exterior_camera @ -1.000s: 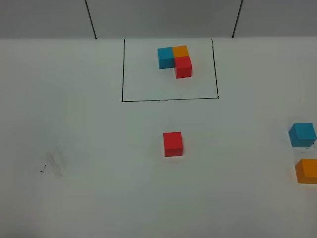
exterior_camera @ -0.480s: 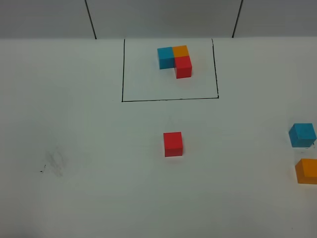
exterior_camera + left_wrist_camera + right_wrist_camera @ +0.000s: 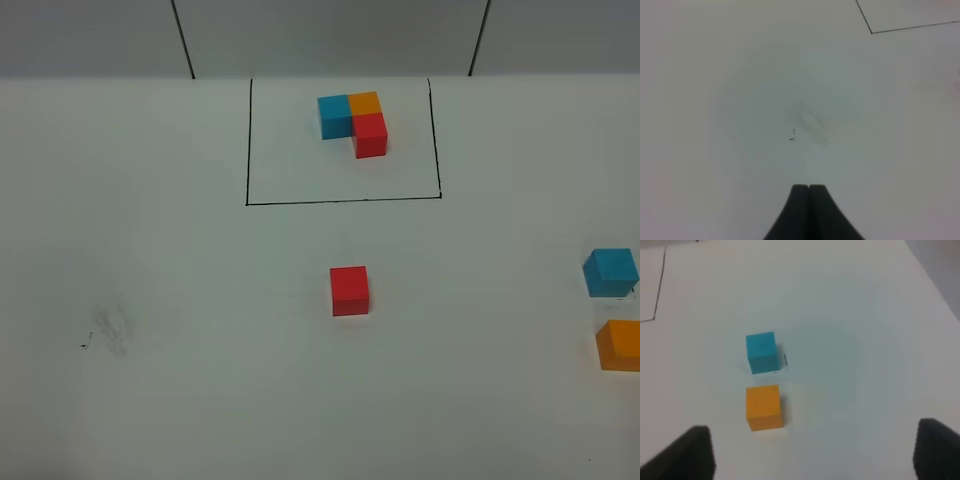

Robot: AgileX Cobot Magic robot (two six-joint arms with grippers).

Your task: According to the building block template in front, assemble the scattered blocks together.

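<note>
The left fingers (image 3: 801, 210) are pressed together, their dark tips meeting along one seam with nothing between them. They hang over a bare part of the white counter (image 3: 180, 420) and point toward a faint grey smudge (image 3: 807, 122) with two tiny dark specks beside it. A corner of the thin black hand-drawn rectangle (image 3: 340, 201) shows far beyond. Whether the tips touch the counter cannot be told.

The right fingers (image 3: 695, 452) are spread wide, one dark tip at each side of the wrist view, gripping nothing. They are clear of the cubes and aimed at the loose pair lying at the right of the overhead view. The small matte orange cube (image 3: 764, 407) lies nearer to them. The sky-blue cube (image 3: 761, 352) is just beyond it, with a narrow gap between the two. The orange cube sits ahead of the open span, closer to one finger than the other.

The small matte red cube (image 3: 349, 290) rests alone near the middle of the counter, in front of the rectangle and outside it. Inside the rectangle, toward its far side, stands the building block template (image 3: 353, 120). Its blue and orange cubes touch side by side, and a red one sits against the orange cube's near face, forming an L.
</note>
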